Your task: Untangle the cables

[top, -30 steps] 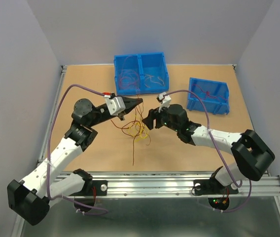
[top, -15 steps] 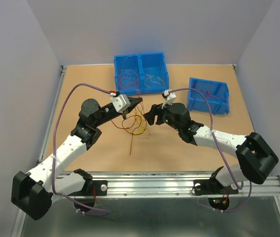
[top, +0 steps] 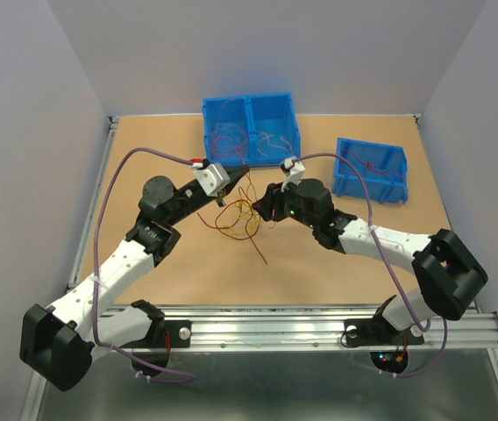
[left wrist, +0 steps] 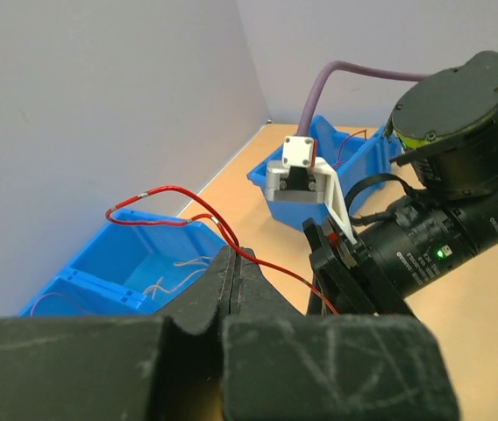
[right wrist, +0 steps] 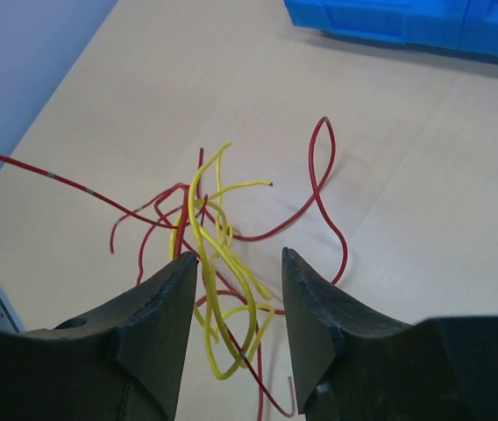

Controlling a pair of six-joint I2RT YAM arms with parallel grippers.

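Right fingers closer, astride cables

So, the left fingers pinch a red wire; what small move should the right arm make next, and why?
Probably close the right gripper on the yellow wires. Its fingers stand open with yellow strands appearing between them, and the left gripper is shut on the red wire, so the two colours could then be pulled apart.

A blue 2-compartment bin is seen just beyond the left claw. 1 smaller blue bin is spotted right of and beyond the right claw, well apart. Both are carried by a tan wooden tabletop, spread beneath the 2 claws.
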